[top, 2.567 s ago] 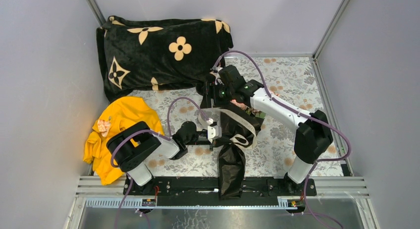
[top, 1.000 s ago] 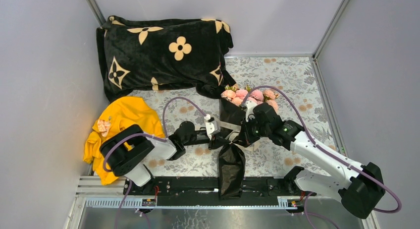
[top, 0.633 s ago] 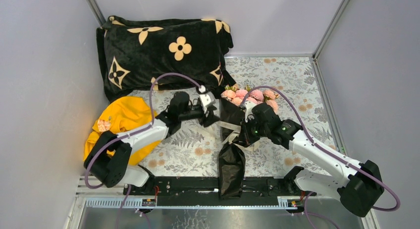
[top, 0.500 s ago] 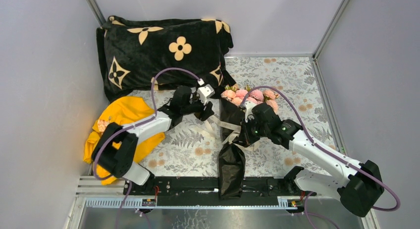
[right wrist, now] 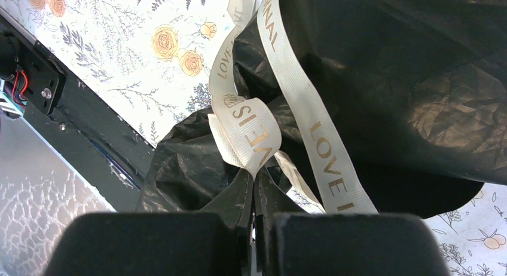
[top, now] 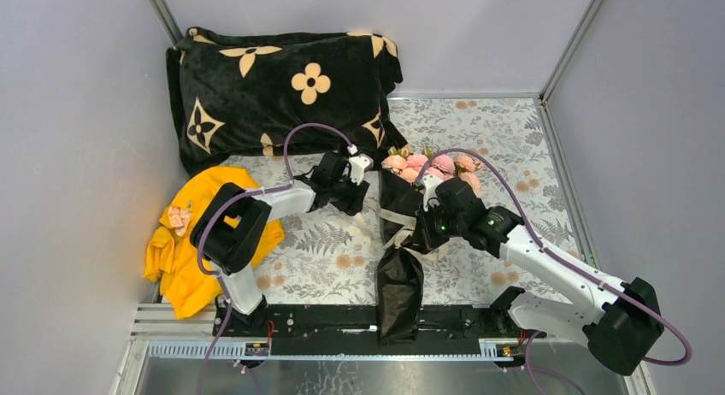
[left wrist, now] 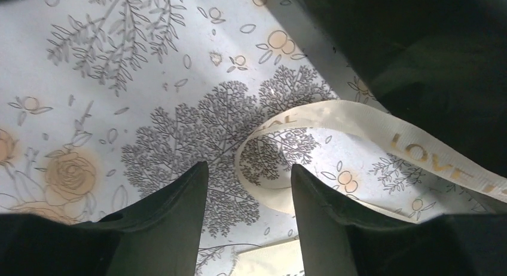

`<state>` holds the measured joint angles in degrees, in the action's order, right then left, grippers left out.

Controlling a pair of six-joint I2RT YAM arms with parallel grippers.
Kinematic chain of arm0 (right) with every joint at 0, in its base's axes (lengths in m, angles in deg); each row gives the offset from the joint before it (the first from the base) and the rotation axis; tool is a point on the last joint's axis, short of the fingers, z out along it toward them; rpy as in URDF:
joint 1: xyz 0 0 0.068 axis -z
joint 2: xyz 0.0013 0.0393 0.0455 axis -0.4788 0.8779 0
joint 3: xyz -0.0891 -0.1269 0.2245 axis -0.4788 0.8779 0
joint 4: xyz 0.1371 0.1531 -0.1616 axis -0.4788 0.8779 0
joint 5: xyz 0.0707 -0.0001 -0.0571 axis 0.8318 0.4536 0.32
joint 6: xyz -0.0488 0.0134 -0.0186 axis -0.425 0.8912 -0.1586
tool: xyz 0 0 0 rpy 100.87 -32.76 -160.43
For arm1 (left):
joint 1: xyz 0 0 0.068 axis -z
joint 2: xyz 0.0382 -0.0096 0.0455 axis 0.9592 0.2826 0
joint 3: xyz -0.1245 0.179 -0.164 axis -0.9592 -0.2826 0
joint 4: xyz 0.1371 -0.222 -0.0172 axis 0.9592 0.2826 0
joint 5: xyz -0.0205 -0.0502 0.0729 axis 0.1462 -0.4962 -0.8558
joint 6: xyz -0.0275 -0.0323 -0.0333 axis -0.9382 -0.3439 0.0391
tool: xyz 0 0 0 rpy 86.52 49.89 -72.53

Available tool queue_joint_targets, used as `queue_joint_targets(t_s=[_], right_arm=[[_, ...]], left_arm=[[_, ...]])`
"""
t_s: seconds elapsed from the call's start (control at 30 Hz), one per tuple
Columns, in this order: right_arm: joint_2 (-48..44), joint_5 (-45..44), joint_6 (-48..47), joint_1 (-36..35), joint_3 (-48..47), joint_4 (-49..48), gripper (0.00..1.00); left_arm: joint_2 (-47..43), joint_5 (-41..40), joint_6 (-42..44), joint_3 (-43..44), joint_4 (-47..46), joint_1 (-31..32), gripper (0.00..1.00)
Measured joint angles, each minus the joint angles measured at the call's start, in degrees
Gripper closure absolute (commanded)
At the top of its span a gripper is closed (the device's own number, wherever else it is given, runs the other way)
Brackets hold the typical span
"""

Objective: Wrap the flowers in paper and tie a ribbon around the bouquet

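Pink flowers (top: 432,164) in crinkled black paper (top: 399,288); cream ribbon (right wrist: 311,126) lettered gold; grey-and-tan floral bench (top: 513,130); yellow cloth (top: 205,198).

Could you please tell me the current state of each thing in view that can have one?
left gripper: open, empty, above a loose ribbon end.
right gripper: shut on the ribbon at the paper's waist.
ribbon: looped around the paper, ends trailing.
paper: crinkled, wrapped around the flowers.
flowers: wrapped, pink heads showing.
blanket: folded.
yellow garment: crumpled.
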<state>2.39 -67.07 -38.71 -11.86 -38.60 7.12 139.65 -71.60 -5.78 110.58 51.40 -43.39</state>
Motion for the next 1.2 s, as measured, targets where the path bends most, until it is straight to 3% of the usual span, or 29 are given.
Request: queue_joint_targets(t_s=[0.1, 0.23, 0.27, 0.53, 0.8, 1.2], right_arm=[[0.0, 0.1, -0.3, 0.0, 0.0, 0.0, 1.00], [0.0, 0.2, -0.7, 0.0, 0.0, 0.1, 1.00], [0.0, 0.2, -0.7, 0.0, 0.0, 0.1, 1.00], [0.5, -0.3, -0.7, 0.0, -0.1, 0.2, 1.00], [-0.9, -0.5, 0.1, 0.0, -0.7, 2.2, 1.00], [-5.6, -0.5, 1.5, 0.0, -2.9, 9.8, 1.00]], left_arm=[[0.0, -0.5, -1.8, -0.9, -0.7, 0.8, 0.57], [-0.7, -0.7, -4.5, -3.0, -3.5, 2.1, 0.98], [-1.1, -0.6, -4.8, -3.9, -4.1, 2.2, 1.00], [-13.0, 6.2, 2.5, -6.9, -1.6, 4.1, 1.00], [-30.8, 20.4, 12.8, 5.2, 7.9, 7.1, 1.00], [-48.5, 14.6, 13.7, 9.8, 26.4, 0.4, 1.00]])
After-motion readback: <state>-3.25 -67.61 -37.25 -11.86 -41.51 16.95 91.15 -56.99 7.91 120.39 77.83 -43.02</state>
